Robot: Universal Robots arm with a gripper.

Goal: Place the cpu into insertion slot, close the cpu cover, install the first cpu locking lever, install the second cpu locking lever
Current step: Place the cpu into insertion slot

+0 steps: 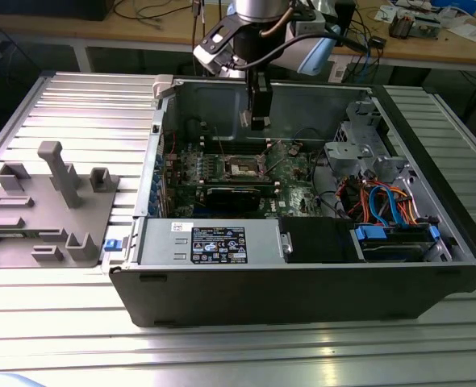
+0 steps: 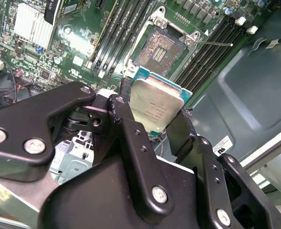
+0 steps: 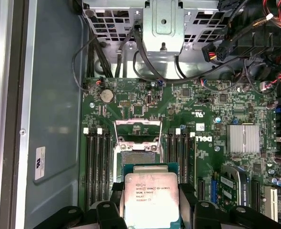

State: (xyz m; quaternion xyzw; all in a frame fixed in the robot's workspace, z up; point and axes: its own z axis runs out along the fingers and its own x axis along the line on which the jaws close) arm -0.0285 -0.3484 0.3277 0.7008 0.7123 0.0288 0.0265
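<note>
Silver-grey cpu [image 2: 157, 105] gripped at opposite edges by clenched jaws, near slot [image 2: 158, 51], not touching. Judged light, stiff, fragile; edges best held.

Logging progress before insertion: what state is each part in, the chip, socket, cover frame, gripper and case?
Flat square silver-topped cpu: gripped by its edges, above the board, not seated.
Square dark-centred insertion slot: empty, uncovered.
Thin silvery cpu cover: raised open.
Black gripper: shut on the cpu.
Black computer case: side open.
</note>
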